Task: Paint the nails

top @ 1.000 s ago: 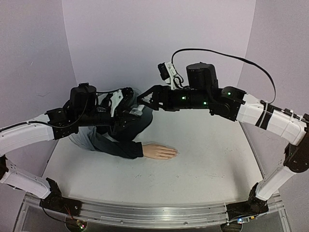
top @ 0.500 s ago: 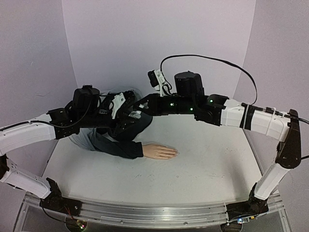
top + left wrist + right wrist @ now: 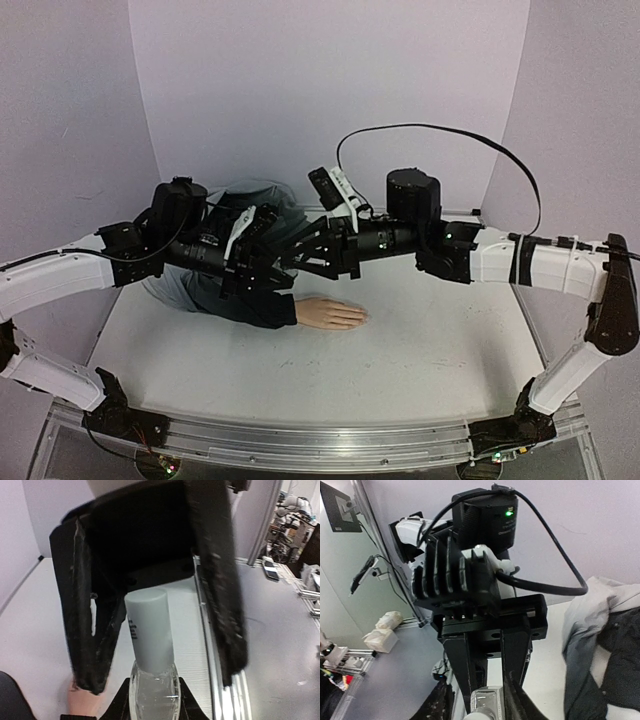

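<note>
The pale mannequin hand (image 3: 330,313) lies palm down on the table, its dark sleeve (image 3: 245,300) running left. Its nails are too small to make out. Above the sleeve my two grippers meet tip to tip. My left gripper (image 3: 152,702) is shut on a small clear glass bottle (image 3: 152,692) with a tall white cap (image 3: 147,630). My right gripper (image 3: 159,680) is open. Its black fingers (image 3: 220,595) straddle the cap, and table shows between the cap and one finger. A sliver of the hand (image 3: 75,700) shows below.
A crumpled grey jacket (image 3: 190,285) lies behind the sleeve at the back left and also shows in the right wrist view as grey cloth (image 3: 600,630). Purple walls close the table (image 3: 420,340) on three sides. The right arm's cable (image 3: 440,135) loops above it.
The right arm swung left and dropped. Its gripper now faces the left one with its jaws around the bottle's cap. The left gripper came slightly forward and down with the bottle.
</note>
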Action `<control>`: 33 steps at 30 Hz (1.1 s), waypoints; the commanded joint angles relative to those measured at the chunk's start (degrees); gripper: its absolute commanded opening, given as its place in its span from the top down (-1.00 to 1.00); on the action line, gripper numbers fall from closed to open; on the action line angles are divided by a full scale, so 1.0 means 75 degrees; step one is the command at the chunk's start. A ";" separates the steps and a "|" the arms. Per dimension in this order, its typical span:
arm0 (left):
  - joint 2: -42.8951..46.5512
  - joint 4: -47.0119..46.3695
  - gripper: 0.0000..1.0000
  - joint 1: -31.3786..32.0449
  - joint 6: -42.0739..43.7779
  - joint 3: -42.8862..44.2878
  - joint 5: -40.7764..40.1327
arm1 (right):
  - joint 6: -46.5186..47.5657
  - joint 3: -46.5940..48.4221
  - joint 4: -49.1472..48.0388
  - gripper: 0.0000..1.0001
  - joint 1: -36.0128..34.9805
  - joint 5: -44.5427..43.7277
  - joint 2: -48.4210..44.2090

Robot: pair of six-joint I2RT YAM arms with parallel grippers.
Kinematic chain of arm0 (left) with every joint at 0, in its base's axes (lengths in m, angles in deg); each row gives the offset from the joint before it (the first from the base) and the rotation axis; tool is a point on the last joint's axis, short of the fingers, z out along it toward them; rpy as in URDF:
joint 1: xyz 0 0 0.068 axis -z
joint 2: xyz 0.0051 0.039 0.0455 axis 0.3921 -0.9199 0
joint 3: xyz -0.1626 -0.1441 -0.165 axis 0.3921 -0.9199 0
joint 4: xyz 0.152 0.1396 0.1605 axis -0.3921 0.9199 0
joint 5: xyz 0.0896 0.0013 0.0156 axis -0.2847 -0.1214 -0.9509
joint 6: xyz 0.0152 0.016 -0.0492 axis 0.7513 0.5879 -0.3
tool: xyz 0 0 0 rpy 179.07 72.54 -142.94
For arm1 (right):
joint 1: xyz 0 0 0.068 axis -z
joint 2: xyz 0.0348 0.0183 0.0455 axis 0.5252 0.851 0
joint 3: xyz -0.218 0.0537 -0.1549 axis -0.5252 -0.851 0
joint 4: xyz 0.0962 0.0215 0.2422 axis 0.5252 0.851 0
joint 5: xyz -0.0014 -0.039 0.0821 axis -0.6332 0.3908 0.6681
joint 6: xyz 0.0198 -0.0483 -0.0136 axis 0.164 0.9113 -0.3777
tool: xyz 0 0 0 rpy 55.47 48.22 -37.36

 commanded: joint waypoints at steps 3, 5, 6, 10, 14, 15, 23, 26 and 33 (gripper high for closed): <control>0.0191 -0.0777 1.00 0.0022 0.0150 0.0473 -0.2243 | -0.1676 0.0234 0.0413 -0.93 -0.0083 -0.3319 -0.0700; 0.0156 -0.0776 1.00 0.0047 0.0260 0.0456 -0.2554 | -0.2161 0.0576 0.1306 -0.97 -0.0071 -0.3910 -0.0740; 0.0132 -0.0766 1.00 0.0053 0.0287 0.0448 -0.2665 | -0.2283 0.0703 0.1662 -0.97 -0.0071 -0.4044 -0.0747; 0.0070 -0.0744 1.00 0.0098 0.0410 0.0439 -0.2958 | -0.2847 0.1000 0.2529 -0.97 -0.0070 -0.4259 -0.0825; 0.0016 -0.0718 1.00 0.0189 0.0500 0.0469 -0.3690 | -0.3310 0.1406 0.3069 -0.91 -0.0071 -0.4657 -0.0711; 0.0006 -0.0717 1.00 0.0223 0.0515 0.0478 -0.3919 | -0.3412 0.1476 0.3090 -0.87 -0.0068 -0.4753 -0.0638; -0.0157 -0.0717 1.00 0.0293 0.0320 0.0563 -0.5434 | -0.4236 0.1917 0.2226 -0.23 -0.0166 -0.5572 0.0205; -0.0172 -0.0718 1.00 0.0293 0.0304 0.0560 -0.5543 | -0.4249 0.2324 0.2224 -0.21 -0.0198 -0.5698 0.0609; -0.0256 -0.0717 1.00 0.0293 0.0227 0.0564 -0.5627 | -0.4384 0.2809 0.2200 -0.08 -0.0241 -0.5706 0.1205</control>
